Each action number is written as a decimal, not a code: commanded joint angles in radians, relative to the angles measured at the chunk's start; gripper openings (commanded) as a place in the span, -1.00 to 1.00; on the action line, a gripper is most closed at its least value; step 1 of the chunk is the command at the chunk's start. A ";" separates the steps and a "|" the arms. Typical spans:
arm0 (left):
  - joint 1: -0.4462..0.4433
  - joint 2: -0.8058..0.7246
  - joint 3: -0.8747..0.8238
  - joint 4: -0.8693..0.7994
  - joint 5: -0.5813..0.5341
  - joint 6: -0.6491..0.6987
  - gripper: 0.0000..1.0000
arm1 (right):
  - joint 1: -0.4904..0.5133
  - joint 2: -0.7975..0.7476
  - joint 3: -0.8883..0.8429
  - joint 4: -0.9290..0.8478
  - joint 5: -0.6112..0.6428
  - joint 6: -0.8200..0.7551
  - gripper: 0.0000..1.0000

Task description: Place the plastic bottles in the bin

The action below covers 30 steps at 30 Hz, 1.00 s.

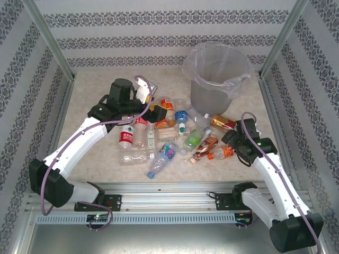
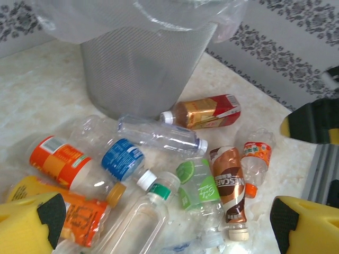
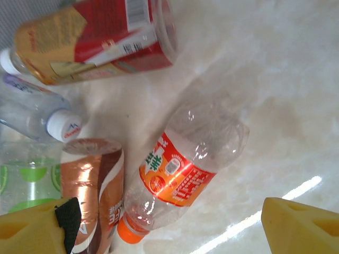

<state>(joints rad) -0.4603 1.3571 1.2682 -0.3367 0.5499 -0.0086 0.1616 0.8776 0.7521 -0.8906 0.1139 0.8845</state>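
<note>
Right hand released, its yellow fingers spread wide and hanging over the orange-labelled bottle, which lies flat on the table at the right edge of the heap of plastic bottles. The bin stands upright farther back. The bottle's long axis runs roughly left to right in the top view, with the orange cap to the left and slightly nearer and the clear base to the right. In the right wrist view that axis lies diagonal to the line between the fingers. The step in hand appears to be the grasp. It would go best with the wrist turned until the fingers close square across the labelled middle, where the thin wall is likely stiffest. The left finger should stay clear of the brown Nescafé bottle just beside the cap. Left hand likewise released, empty, over the left of the heap.
</note>
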 commanded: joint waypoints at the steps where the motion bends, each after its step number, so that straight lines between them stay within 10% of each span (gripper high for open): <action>1: -0.027 -0.019 -0.040 0.122 0.090 0.044 1.00 | 0.003 0.023 -0.051 0.012 -0.074 0.079 0.77; 30: -0.213 -0.071 -0.223 0.190 -0.067 0.120 1.00 | -0.092 0.198 -0.200 0.305 -0.101 0.103 0.64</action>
<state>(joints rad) -0.6559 1.3136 1.0611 -0.1848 0.5129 0.0845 0.0803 1.0534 0.5602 -0.6289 0.0093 0.9855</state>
